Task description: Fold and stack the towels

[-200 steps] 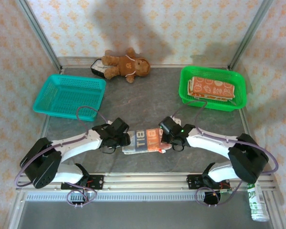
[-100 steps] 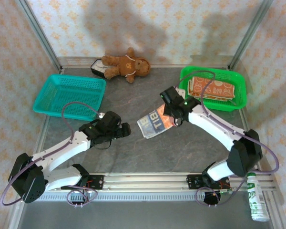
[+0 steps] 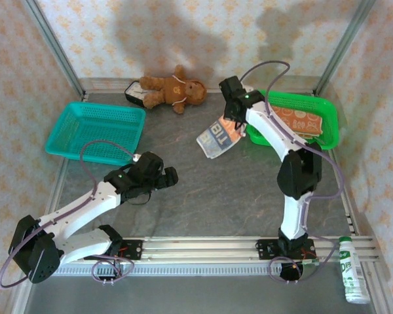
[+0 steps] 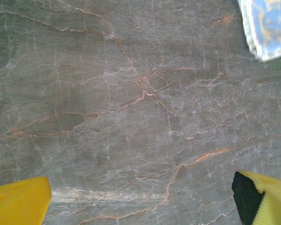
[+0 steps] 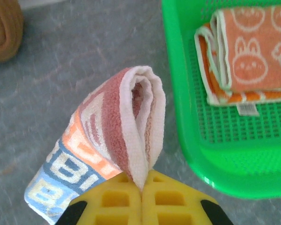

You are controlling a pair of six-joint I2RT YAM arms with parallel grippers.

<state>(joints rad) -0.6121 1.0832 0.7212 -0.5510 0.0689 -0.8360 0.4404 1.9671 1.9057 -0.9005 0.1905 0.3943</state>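
Right gripper [image 5: 143, 188] is clenched on the folded edge of the cream terry towel with coloured block lettering [image 5: 107, 136]. Only a thin pinch at the fingertips; the rest of the roll hangs off beyond them, clear of the grey stone-look table [image 3: 203, 196]. The green plastic mesh basket [image 5: 178, 93] is just to the right of the fingers, and the folded orange-and-cream cartoon towel [image 5: 253, 51] is already inside on another orange layer. Left gripper [image 4: 140, 204] is released, with nothing between the fingers. Risks: the pinch is shallow, so the fold could slip out or unroll. The dangling end may catch the basket's near wall and land draped over the rim or skewed on the stack.
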